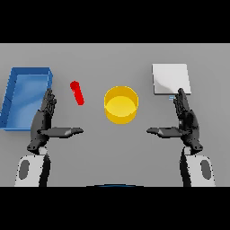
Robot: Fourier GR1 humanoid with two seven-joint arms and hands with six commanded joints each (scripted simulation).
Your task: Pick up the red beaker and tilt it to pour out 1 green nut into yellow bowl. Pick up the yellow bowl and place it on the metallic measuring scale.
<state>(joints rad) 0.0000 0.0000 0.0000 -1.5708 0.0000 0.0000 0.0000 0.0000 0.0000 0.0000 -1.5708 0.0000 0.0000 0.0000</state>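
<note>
A slim red beaker stands on the grey table, left of centre. The yellow bowl sits in the middle, and I see nothing inside it. At the back right lies the pale metallic scale. My left hand is open, fingers straight and thumb pointing inward, a short way left of and nearer than the beaker. My right hand mirrors it, open, just in front of the scale and right of the bowl. Neither hand touches anything.
A blue tray with raised walls lies at the far left, its right wall close beside my left hand's fingertips.
</note>
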